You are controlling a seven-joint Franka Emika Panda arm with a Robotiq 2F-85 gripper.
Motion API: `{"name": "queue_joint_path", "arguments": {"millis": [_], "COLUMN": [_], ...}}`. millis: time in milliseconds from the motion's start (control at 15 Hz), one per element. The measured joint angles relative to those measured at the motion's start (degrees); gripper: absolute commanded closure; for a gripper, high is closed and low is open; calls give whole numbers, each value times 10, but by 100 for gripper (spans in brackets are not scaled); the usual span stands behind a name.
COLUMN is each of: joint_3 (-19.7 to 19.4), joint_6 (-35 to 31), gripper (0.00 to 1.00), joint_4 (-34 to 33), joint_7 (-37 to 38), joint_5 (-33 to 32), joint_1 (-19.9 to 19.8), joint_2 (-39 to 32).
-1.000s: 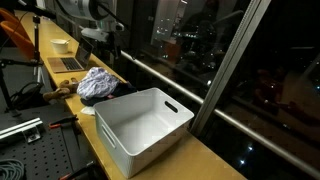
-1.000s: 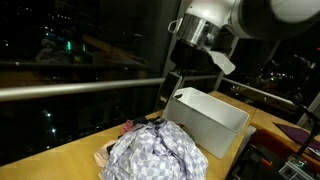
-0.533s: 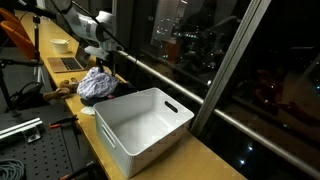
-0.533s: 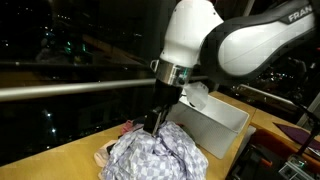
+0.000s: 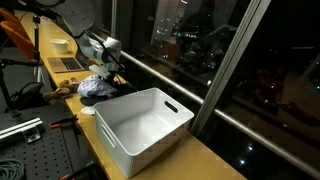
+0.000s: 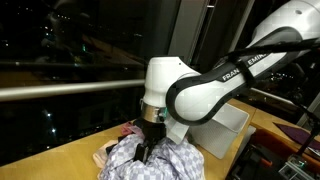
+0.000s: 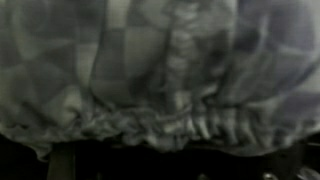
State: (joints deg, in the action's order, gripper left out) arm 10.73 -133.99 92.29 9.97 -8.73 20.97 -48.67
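The gripper points straight down and is sunk into the top of the cloth, a crumpled checked heap of pale purple and white. The folds rise round its fingertips and hide them in both exterior views. Its jaws stand apart, and nothing shows them clamped on the cloth. In the wrist view the cloth fills nearly the whole picture, blurred and very close, with a gathered seam running across just under the middle.

The cloth lies directly under and around the gripper on the table. A bin, white and rectangular with a handle slot in its end wall, stands just beside the cloth. In an exterior view it shows behind the arm, away from the gripper. The only writing that can be read is on the arm's black band, in white capitals: "FRANKA EMIKA", its last letters hard to make out.

Further along the table from the gripper, beyond the cloth, lie a laptop and a pale bowl. A dark window with a rail runs along the table's far edge, near the gripper.
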Motion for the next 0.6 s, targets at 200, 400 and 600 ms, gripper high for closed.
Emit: {"name": "queue_joint_path", "arguments": {"millis": [200,400,600], "joint_3": [0,1,1], "joint_6": [24,40,50], "gripper": [34,56,78], "joint_4": [-45,-79,-110], "joint_7": [-7,-7,-6], "joint_5": [18,30,41], "joint_1": [1,7,20], "joint_2": [-29,-41,-47]}}
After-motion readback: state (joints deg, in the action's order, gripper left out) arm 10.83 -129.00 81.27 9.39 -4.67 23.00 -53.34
